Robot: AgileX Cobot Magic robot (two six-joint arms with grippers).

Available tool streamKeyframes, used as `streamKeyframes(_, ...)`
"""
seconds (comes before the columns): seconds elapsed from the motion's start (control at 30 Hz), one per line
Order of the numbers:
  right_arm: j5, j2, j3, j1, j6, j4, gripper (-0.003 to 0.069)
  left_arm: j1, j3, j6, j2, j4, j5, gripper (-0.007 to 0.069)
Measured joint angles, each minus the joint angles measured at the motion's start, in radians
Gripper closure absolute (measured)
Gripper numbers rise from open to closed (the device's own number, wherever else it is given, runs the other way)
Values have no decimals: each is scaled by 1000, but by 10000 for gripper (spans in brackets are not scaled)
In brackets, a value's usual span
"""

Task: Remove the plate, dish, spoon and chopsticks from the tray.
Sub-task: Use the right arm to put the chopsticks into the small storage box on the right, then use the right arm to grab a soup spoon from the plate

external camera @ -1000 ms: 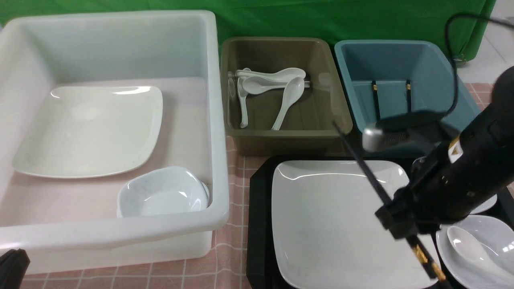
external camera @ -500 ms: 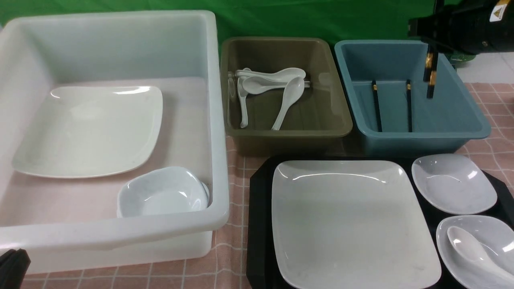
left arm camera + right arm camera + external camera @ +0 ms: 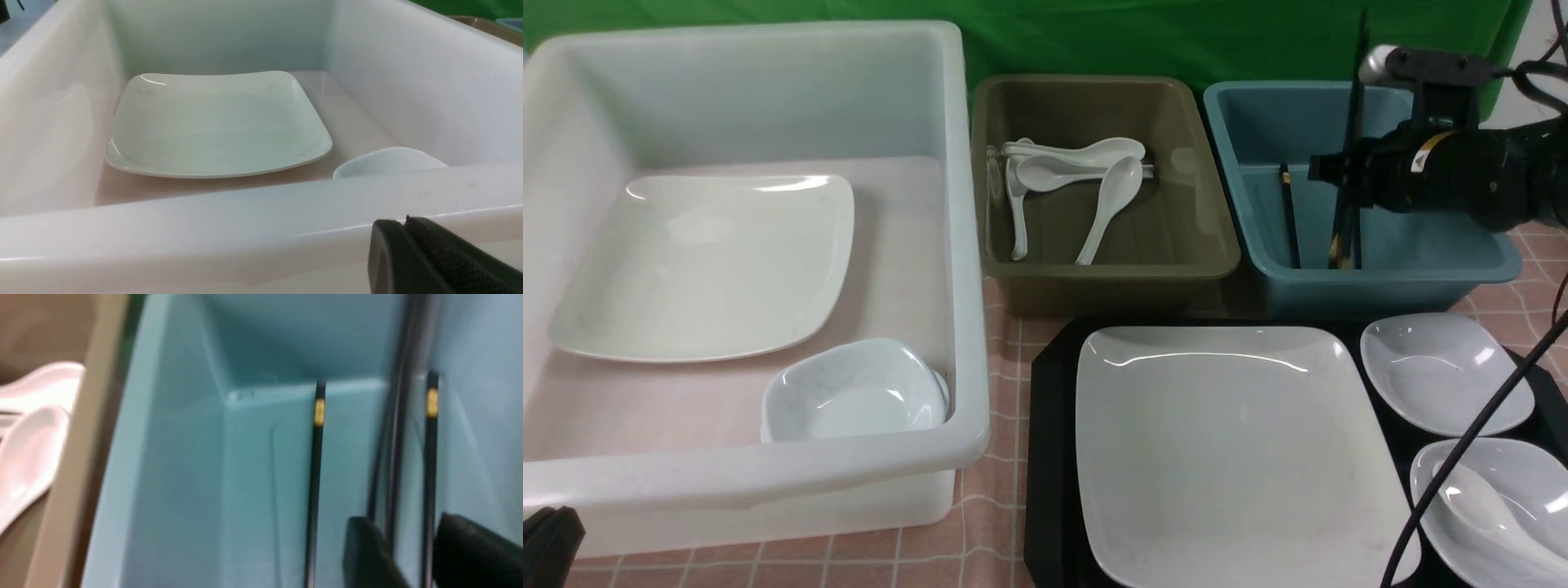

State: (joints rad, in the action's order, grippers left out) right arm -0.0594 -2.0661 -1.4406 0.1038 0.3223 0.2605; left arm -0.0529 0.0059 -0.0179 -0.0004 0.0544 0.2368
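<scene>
Chopsticks (image 3: pixel 1353 114) stand steeply at the near wall of the blue tub (image 3: pixel 1388 290), and the right gripper (image 3: pixel 1342 174), jaws parted around them, should withdraw straight up.

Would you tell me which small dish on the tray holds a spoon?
The nearer dish, with the spoon inside; the farther dish is empty.

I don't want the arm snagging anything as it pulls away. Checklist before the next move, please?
1. Right pincer above blue plastic tub: ok.
2. Its jaws apart: ok.
3. Pair of long black chopsticks clear of pincer: not ok, upright between the jaws.
4. Black textured tray emptied: not ok; large white square plate and white soup spoon sit there.
5. Left pincer shut, holding nothing: ok.
</scene>
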Motion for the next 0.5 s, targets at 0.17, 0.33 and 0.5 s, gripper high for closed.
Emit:
streamKeyframes(0.17, 100, 57, 0, 0, 40, -1, 297, 0, 0, 0, 0, 0, 0, 606)
streamKeyframes(0.33, 330, 256, 0, 0, 10, -1, 430, 0, 0, 0, 0, 0, 0, 606)
streamKeyframes(0.5, 741, 517, -4, 10, -82, -1, 627, 0, 0, 0, 0, 0, 0, 606)
